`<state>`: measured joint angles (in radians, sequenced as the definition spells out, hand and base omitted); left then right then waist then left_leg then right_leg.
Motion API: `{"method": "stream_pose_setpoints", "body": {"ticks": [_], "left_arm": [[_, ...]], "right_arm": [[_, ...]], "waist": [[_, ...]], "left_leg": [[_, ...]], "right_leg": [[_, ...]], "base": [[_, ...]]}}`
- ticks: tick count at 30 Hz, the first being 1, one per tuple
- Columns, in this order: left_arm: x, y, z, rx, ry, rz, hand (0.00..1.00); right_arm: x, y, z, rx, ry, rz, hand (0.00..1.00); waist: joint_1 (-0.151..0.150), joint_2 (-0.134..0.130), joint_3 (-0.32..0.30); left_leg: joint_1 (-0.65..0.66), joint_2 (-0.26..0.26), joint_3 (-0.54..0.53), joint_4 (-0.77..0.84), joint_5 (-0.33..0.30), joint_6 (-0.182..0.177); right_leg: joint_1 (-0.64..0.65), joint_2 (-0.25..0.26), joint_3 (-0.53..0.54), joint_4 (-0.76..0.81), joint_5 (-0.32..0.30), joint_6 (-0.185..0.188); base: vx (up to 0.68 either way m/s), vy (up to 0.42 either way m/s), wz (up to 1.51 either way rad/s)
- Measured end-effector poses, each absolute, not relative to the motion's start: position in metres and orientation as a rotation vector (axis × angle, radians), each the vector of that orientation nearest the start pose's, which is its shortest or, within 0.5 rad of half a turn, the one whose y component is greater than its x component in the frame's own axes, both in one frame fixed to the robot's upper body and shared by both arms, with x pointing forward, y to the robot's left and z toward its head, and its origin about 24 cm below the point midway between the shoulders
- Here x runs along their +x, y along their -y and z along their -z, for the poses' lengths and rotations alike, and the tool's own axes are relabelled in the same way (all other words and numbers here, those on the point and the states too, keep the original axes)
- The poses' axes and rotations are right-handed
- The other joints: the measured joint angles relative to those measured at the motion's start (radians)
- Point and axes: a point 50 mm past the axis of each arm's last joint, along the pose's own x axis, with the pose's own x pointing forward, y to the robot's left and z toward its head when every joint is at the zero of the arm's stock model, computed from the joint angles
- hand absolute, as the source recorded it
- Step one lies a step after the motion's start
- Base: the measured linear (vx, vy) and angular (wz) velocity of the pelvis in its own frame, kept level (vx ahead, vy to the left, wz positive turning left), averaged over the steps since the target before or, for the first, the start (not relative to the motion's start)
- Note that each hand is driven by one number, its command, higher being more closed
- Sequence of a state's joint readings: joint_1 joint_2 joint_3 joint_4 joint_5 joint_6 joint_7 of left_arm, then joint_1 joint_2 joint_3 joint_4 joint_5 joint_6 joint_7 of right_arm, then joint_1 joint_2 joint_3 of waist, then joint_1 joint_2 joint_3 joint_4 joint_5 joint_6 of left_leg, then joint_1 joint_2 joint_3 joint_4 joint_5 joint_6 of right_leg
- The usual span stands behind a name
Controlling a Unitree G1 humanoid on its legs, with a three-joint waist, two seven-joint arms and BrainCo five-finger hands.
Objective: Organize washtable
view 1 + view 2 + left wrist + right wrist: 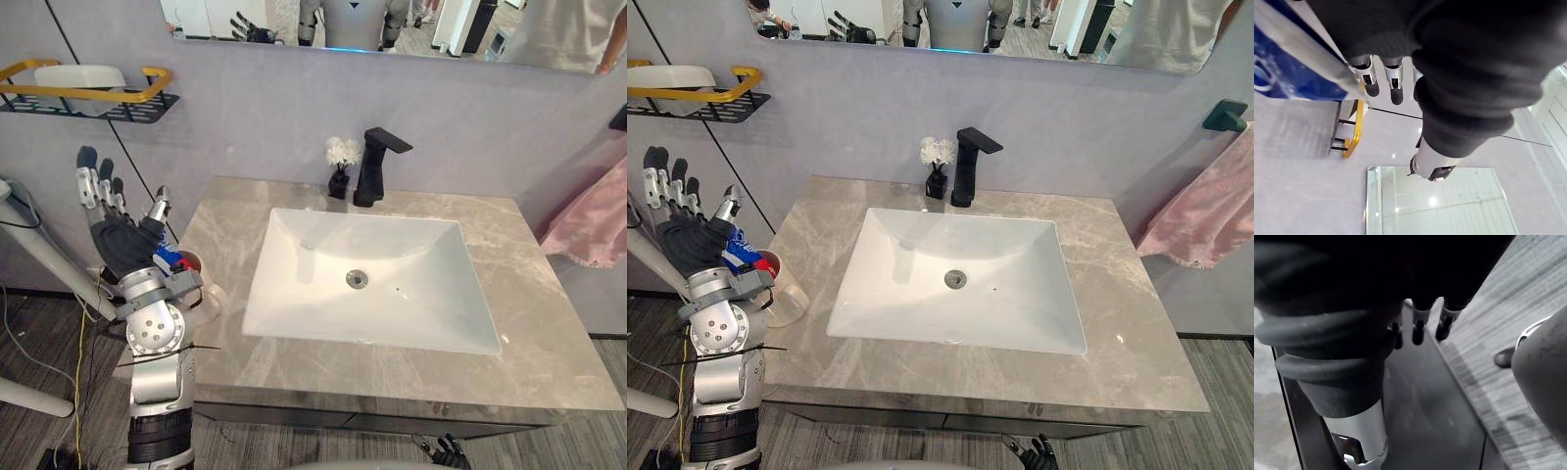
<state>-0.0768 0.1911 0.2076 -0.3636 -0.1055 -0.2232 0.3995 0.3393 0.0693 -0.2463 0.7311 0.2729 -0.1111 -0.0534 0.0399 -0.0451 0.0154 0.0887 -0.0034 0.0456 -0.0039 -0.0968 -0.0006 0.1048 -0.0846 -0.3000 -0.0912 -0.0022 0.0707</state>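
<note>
At the grey marble counter's left edge, a translucent cup with an upright blue-and-red tube stands just below the raised, straight-fingered, empty left hand, far from the slack, low right hand.

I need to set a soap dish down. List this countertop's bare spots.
Bare: the countertop right of the sink, and behind it right of the faucet. Crowded: the left edge, with the left hand and a clear cup; the flower vase by the faucet.
</note>
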Motion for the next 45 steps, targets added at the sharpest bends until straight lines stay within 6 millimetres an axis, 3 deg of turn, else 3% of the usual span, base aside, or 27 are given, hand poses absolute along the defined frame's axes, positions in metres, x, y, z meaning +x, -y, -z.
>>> {"method": "stream_pose_setpoints", "body": {"ticks": [5,14,15,22,24,32,40,45], "left_arm": [[0.205,-0.221,-0.196,-0.025,0.865,-0.476,0.0],[0.173,-0.226,-0.196,-0.113,0.92,-0.541,0.0],[0.168,-0.227,-0.192,-0.137,0.908,-0.559,1.0],[0.15,-0.231,-0.155,-0.32,0.738,-0.665,1.0],[0.152,-0.228,-0.145,-0.344,0.682,-0.649,1.0],[0.162,-0.219,-0.074,-0.37,0.299,-0.629,1.0],[0.17,-0.2,-0.046,-0.393,0.15,-0.521,1.0],[0.172,-0.195,-0.041,-0.395,0.117,-0.499,1.0]], "right_arm": [[0.063,0.188,0.146,0.347,-0.897,0.532,0.0],[0.072,0.189,0.145,0.344,-0.879,0.533,0.0],[0.072,0.189,0.145,0.344,-0.88,0.534,0.0],[0.072,0.184,0.145,0.35,-0.886,0.542,0.0],[0.071,0.184,0.146,0.349,-0.892,0.547,0.0],[0.071,0.177,0.146,0.354,-0.906,0.541,0.0],[0.071,0.175,0.146,0.345,-0.912,0.54,0.0],[0.069,0.173,0.146,0.34,-0.919,0.529,0.0]], "waist": [[0.001,0.011,0.017],[0.003,0.014,0.029],[0.003,0.014,0.031],[0.011,0.01,0.047],[0.028,0.006,0.053],[0.033,-0.004,0.051],[0.036,-0.01,0.047],[0.036,-0.018,0.036]], "left_leg": [[0.004,-0.004,-0.016,-0.005,0.0,0.001],[0.01,-0.01,-0.03,-0.021,0.007,0.01],[0.01,-0.011,-0.031,-0.021,0.007,0.011],[0.012,-0.016,-0.042,-0.035,0.015,0.016],[0.022,-0.016,-0.046,-0.039,0.015,0.016],[0.024,-0.016,-0.042,-0.051,0.024,0.013],[0.024,-0.013,-0.017,-0.05,0.022,0.011],[0.024,-0.009,-0.004,-0.046,0.018,0.006]], "right_leg": [[0.014,-0.003,-0.013,0.0,0.0,0.0],[0.013,-0.006,-0.028,-0.002,-0.001,0.001],[0.013,-0.007,-0.029,-0.002,-0.001,0.001],[0.021,-0.016,-0.046,0.0,-0.004,0.005],[0.03,-0.017,-0.052,0.002,-0.007,0.009],[0.031,-0.019,-0.067,0.003,-0.008,0.011],[0.029,-0.018,-0.062,0.003,-0.01,0.014],[0.027,-0.016,-0.054,0.003,-0.01,0.014]], "base": [[-0.02,-0.003,0.07],[-0.01,-0.003,0.04],[0.01,0.007,0.05],[-0.04,-0.009,0.06],[-0.05,-0.024,0.09],[-0.03,-0.021,0.03],[-0.03,-0.016,-0.02],[-0.03,-0.021,-0.04]]}}
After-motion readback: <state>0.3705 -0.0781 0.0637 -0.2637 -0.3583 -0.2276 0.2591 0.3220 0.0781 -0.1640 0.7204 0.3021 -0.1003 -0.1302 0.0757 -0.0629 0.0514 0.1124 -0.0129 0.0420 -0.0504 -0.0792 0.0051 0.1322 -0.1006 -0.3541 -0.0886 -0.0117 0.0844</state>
